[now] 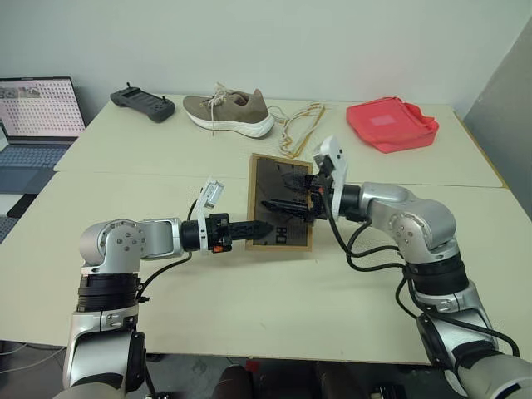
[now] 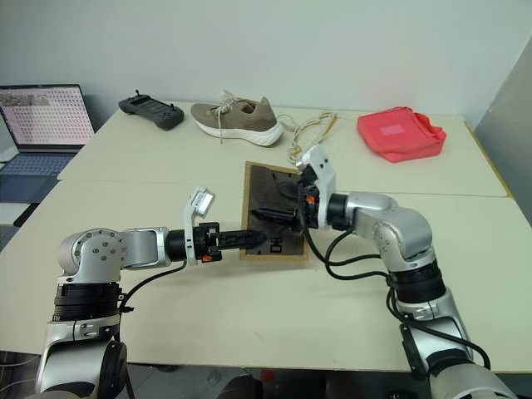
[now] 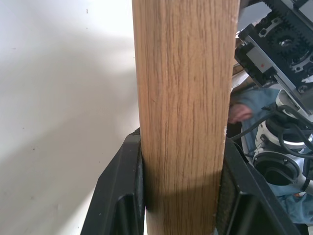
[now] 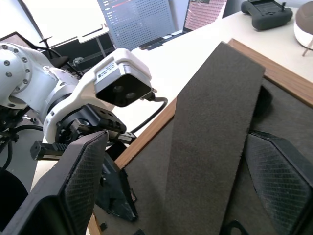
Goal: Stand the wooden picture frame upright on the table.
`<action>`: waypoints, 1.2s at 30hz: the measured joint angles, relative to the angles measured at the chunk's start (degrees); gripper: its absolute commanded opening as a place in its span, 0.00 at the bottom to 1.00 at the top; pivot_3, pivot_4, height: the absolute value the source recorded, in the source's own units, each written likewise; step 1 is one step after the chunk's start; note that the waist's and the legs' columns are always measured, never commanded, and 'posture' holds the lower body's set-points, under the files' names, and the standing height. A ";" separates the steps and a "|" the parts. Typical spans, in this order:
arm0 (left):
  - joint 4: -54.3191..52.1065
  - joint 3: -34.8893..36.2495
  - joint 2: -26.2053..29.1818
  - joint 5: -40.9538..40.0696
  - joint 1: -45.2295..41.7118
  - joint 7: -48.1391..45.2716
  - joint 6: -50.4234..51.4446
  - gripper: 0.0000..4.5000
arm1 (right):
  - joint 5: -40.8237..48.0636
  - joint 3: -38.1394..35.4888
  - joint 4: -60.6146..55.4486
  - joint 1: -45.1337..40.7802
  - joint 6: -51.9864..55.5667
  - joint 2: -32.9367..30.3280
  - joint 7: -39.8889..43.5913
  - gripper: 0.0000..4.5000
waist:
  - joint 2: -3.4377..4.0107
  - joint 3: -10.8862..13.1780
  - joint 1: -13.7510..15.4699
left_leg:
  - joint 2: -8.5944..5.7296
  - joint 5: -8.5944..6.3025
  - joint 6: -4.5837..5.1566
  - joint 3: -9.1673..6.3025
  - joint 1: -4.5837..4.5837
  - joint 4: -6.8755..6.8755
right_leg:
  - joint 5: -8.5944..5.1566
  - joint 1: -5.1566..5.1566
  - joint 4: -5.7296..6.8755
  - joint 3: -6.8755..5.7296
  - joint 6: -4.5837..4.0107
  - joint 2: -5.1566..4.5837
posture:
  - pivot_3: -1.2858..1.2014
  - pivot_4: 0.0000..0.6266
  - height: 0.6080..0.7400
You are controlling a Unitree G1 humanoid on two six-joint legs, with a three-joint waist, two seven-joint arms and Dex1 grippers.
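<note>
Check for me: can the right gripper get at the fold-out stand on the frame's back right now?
Probably yes. The right gripper is open with its fingers either side of the fold-out stand, nothing between them. The left gripper grips the wooden picture frame by its edge, clear of the stand.

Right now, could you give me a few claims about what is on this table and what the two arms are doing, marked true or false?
1. The left end effector grips the frame's wooden edge. True.
2. The right end effector is clamped shut on the stand. False: its fingers are spread open on either side of the stand.
3. A shoe lies on the table beyond the frame. True.
4. The red bag lies beside the laptop. False: they are at opposite ends.
</note>
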 measured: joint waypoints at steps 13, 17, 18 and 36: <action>-0.04 -1.30 0.13 -0.05 0.26 -0.99 1.92 0.29 | 11.03 -6.19 -11.91 7.32 9.48 -10.16 3.69 0.99 | 0.00 0.00 0.29 | -0.02 -0.03 0.07 -0.06 0.01 0.02 | 0.00 0.03 0.03 -0.02 0.00 0.02 | 0.52 0.24 1.00; 0.10 -1.04 0.25 -0.37 0.30 -0.88 4.06 0.29 | 10.12 -7.02 -11.91 11.09 7.90 -16.15 5.42 0.99 | -0.03 0.02 0.37 | -0.04 -0.05 0.09 -0.05 0.00 0.03 | 0.00 0.04 -0.02 -0.01 0.00 0.02 | 0.52 0.24 1.00; 0.59 -0.63 0.00 -0.90 0.17 -0.63 5.54 0.29 | 8.42 -7.45 -11.80 12.49 5.18 -18.05 5.82 0.99 | -0.03 0.02 0.48 | -0.04 -0.05 0.09 -0.05 0.00 0.03 | 0.00 0.04 -0.03 -0.02 0.00 0.02 | 0.52 0.24 1.00; 9.14 -4.05 5.42 -30.91 -2.61 12.07 11.46 0.29 | -76.50 5.36 28.22 8.70 -109.42 -26.06 -40.48 0.99 | -0.26 0.18 -0.65 | -0.03 0.16 -0.23 0.35 0.13 0.23 | -0.03 -0.39 0.82 0.48 -0.02 0.03 | 0.52 0.24 1.00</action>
